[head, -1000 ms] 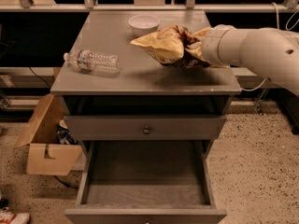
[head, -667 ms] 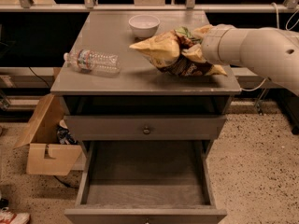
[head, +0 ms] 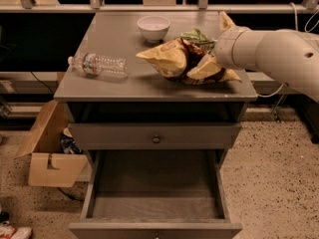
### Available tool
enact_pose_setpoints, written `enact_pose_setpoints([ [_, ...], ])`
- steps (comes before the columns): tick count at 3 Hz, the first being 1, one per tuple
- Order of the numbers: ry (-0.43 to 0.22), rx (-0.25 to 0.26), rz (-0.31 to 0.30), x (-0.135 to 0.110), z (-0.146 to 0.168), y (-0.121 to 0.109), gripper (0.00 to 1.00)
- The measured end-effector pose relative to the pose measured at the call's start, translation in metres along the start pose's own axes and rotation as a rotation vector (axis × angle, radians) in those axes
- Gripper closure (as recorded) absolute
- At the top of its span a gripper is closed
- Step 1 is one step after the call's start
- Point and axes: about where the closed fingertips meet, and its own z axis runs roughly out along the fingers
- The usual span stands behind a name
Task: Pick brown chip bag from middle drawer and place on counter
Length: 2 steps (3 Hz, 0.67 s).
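Observation:
The brown chip bag (head: 172,61) lies crumpled on the right half of the counter (head: 114,34), its yellow-tan end pointing left and its dark face in the middle. My gripper (head: 208,59) is at the bag's right end, its two tan fingers wide open. The arm reaches in from the right. The middle drawer (head: 154,193) stands pulled open below, with only its grey floor showing.
A small green bag (head: 197,35) sits just behind the chip bag. A white bowl (head: 153,27) stands at the back of the counter. A plastic water bottle (head: 98,65) lies on its left side. The upper drawer (head: 156,136) is closed. A cardboard box (head: 47,153) stands on the floor at left.
The chip bag has come down and slightly toward the front of the counter. The bag now rests on the counter top. The bottle, bowl and drawer have not moved.

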Motion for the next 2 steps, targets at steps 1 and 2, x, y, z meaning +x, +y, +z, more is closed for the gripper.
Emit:
enact_pose_setpoints([
  [1, 0.012, 0.028, -0.014, -0.004, -0.016, -0.012, 0.0],
  [2, 0.025, 0.126, 0.004, -0.005, -0.055, -0.048, 0.0],
])
